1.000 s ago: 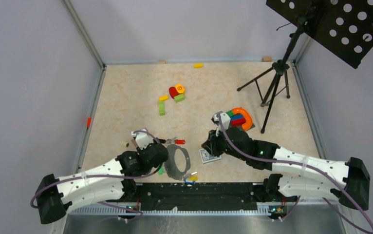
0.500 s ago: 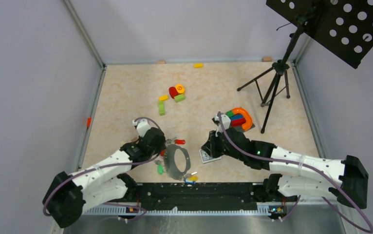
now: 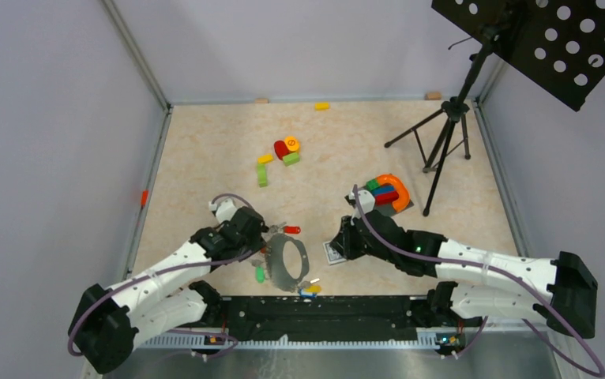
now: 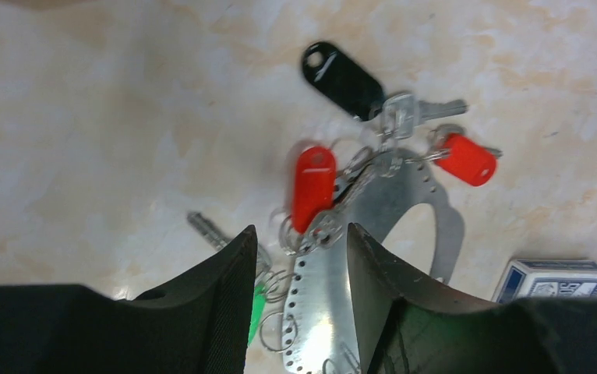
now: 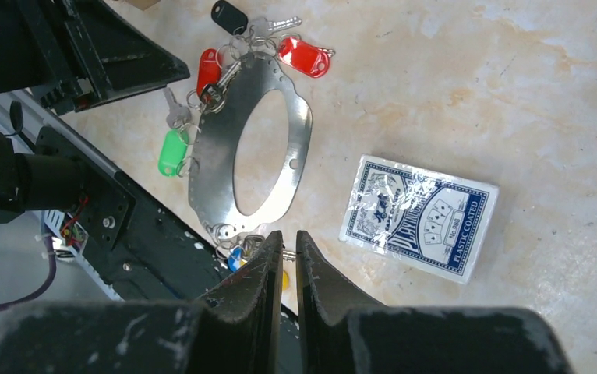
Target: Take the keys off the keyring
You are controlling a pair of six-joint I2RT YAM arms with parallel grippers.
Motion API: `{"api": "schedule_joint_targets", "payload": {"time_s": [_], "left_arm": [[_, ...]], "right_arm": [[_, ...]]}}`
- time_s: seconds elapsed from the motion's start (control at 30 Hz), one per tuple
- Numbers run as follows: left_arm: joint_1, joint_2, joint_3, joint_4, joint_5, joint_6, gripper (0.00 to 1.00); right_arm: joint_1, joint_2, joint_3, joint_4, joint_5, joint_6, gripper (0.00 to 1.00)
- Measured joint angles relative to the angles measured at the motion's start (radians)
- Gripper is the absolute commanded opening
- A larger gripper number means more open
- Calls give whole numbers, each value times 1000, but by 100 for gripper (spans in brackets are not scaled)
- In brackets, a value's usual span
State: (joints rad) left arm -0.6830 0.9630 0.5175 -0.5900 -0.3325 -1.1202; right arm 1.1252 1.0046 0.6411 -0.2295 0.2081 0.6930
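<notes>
The keyring (image 3: 274, 272) is a flat grey metal loop lying near the table's front edge. Its keys carry coloured tags: red (image 4: 312, 183), a second red (image 4: 465, 159), black (image 4: 342, 68) and green (image 5: 172, 152), with blue and yellow ones (image 3: 311, 289) at its near end. My left gripper (image 4: 299, 234) is open and low over the loop's left band (image 4: 334, 304), a finger on either side; I cannot tell if they touch it. My right gripper (image 5: 283, 234) hovers shut and holds nothing, right of the keyring (image 5: 299, 148), above the card box (image 5: 418, 214).
The playing-card box (image 3: 336, 253) lies just right of the ring. An orange arch with toy blocks (image 3: 390, 191) sits behind my right arm. More blocks (image 3: 283, 150) lie mid-table. A music stand's tripod (image 3: 441, 134) stands back right. A black rail (image 3: 323, 308) runs along the near edge.
My left arm swung and its gripper turned a little beside the ring's left band, jaws a little narrower. My right gripper's jaws closed nearly together and it barely shifted.
</notes>
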Motion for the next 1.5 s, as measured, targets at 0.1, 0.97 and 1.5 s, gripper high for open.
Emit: {"api": "schedule_joint_targets", "payload": {"time_s": [0.1, 0.97, 1.5], "left_arm": [[0, -34, -32, -69, 12, -69, 50], [1, -51, -124, -6, 145, -108, 15], [1, -116, -134, 23, 132, -57, 0]], "right_arm": [[0, 13, 0, 7, -4, 2, 11], [0, 69, 0, 20, -33, 25, 11], [0, 72, -12, 19, -36, 26, 11]]}}
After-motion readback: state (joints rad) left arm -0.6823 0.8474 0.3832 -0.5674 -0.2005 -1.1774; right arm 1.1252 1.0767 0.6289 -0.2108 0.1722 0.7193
